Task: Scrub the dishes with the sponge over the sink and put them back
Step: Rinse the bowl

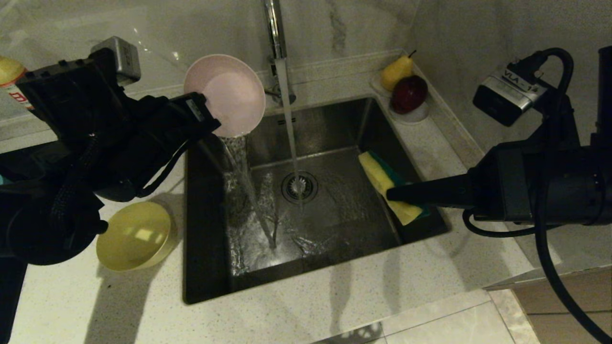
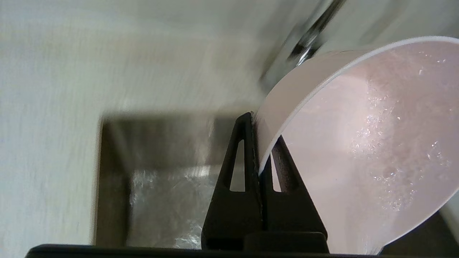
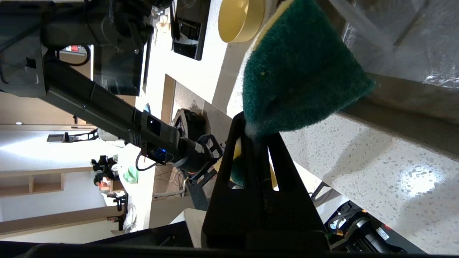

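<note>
Water pours from the tilted pink bowl [image 1: 224, 94] into the sink [image 1: 315, 200], beside the tap's [image 1: 275, 33] own stream. The left gripper [image 1: 210, 125] is clamped on the bowl's rim, holding it over the sink's back left corner. The right gripper [image 1: 389, 193] pinches the sponge [image 1: 382, 179] above the sink's right side. The yellow bowl [image 1: 136, 235] sits on the counter [image 1: 334, 306], left of the sink.
</note>
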